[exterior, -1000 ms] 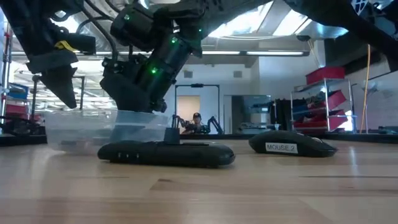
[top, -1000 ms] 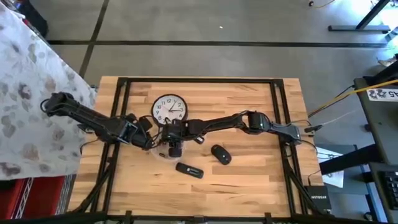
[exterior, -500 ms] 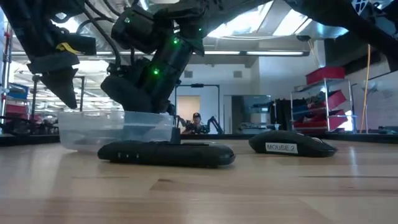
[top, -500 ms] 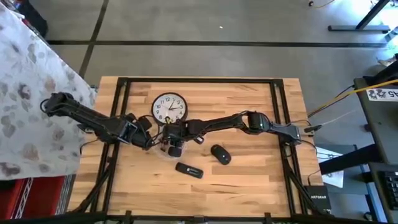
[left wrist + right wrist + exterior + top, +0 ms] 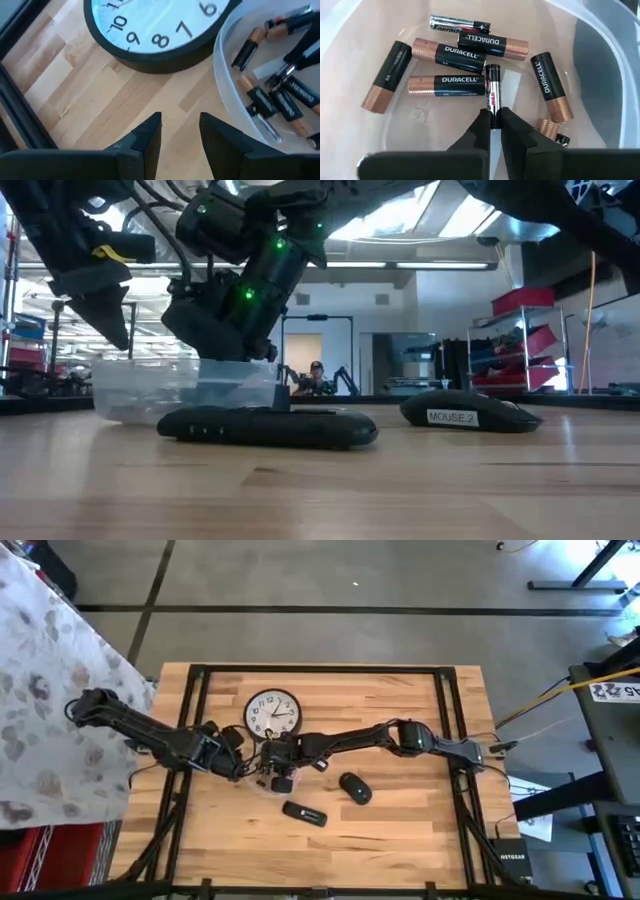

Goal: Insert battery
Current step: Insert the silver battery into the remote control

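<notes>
One thin battery (image 5: 492, 96) now pinched by right gripper (image 5: 493, 123), barely moved since.

Batteries in the clear tub (image 5: 600, 55): I count eight in my right wrist view — five copper-and-black Duracells (image 5: 447, 85), one silver Energizer (image 5: 459, 23), one slim black cell (image 5: 492, 95) and one partly hidden (image 5: 551, 131).
Clock (image 5: 272, 714): one, at 12 o'clock from the tub.
Mouse (image 5: 355, 787): one.
Remote (image 5: 304, 813): one.
Arms: two.
</notes>
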`<act>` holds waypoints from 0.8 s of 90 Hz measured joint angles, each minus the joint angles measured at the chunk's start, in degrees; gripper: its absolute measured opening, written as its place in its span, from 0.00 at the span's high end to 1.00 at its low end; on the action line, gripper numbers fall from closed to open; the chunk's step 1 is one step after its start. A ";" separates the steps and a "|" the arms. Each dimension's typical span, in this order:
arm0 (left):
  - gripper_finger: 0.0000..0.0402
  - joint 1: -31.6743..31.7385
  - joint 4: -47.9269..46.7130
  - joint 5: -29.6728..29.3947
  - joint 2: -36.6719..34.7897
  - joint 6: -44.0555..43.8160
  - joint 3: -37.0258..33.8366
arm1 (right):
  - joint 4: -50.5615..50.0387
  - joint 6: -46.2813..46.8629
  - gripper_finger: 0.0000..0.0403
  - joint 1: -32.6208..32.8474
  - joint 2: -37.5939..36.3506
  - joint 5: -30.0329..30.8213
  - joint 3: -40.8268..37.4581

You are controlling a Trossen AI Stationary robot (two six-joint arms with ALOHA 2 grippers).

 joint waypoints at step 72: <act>0.71 -0.02 -6.92 -0.65 -0.02 -3.69 0.11 | -9.15 -10.17 1.00 1.90 -0.66 -1.68 12.46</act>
